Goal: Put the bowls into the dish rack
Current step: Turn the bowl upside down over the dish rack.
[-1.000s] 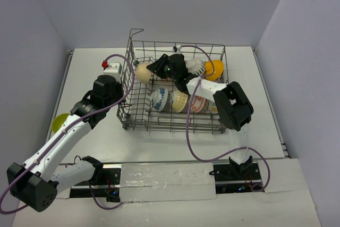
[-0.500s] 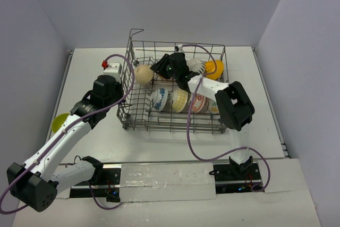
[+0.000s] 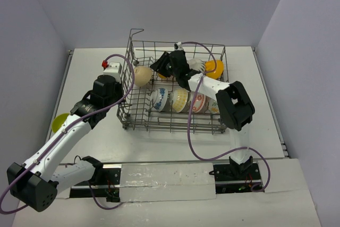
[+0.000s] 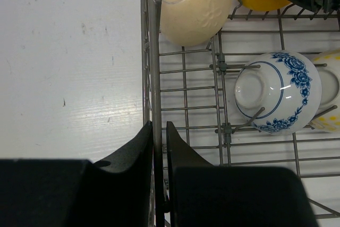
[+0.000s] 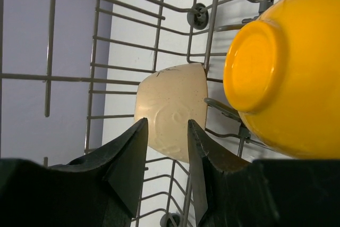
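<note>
**Top view.** The dish rack (image 3: pixel 170 125) stands mid-worktop (image 3: pixel 255 89). The left tool (image 3: pixel 125 86) is clenched on the rack's 9 o'clock wall. The right tool (image 3: pixel 155 67) sits inside the rack toward 11 o'clock, just beside the tan bowl (image 3: pixel 141 75). A lime green bowl (image 3: pixel 58 123) lies on the worktop, well apart, at 8 o'clock of the rack.

**Left wrist view.** The fingers (image 4: pixel 137 148) pinch the rack's wall wire. Inside the rack, the tan bowl lies at 12 o'clock and the blue-patterned bowl (image 4: pixel 276 91) at 3 o'clock.

**Right wrist view.** The right tool is released and grasps nothing. The tan bowl shows beyond the gap, and an orange-yellow bowl (image 5: pixel 281 73) lies at 2 o'clock.
</note>
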You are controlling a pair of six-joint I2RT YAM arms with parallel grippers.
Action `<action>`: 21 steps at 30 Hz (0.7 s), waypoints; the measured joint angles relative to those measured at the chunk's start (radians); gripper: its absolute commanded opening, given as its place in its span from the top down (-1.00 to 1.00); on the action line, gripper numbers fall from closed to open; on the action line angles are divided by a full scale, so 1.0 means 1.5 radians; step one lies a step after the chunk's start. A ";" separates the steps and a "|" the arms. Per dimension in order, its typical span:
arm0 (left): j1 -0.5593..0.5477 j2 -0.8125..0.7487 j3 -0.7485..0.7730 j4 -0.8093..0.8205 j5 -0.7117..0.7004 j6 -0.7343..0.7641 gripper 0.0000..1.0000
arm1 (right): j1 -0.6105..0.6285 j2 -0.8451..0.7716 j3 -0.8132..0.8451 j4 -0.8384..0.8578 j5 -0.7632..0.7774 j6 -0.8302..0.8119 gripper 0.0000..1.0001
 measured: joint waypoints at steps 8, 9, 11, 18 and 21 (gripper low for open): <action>0.000 0.002 0.001 -0.001 0.000 0.000 1.00 | 0.013 -0.026 0.020 -0.038 -0.023 -0.079 0.13; 0.000 0.003 0.002 -0.001 0.000 0.000 1.00 | 0.019 -0.036 0.030 -0.052 -0.024 -0.094 0.13; 0.000 0.005 0.003 -0.001 -0.001 0.000 1.00 | 0.030 -0.060 0.048 -0.079 -0.024 -0.126 0.13; 0.000 0.027 0.021 -0.012 -0.019 -0.025 1.00 | 0.087 -0.235 0.064 -0.194 0.031 -0.258 0.12; -0.001 0.034 0.027 -0.017 -0.029 -0.053 1.00 | 0.110 -0.322 0.038 -0.221 0.064 -0.297 0.11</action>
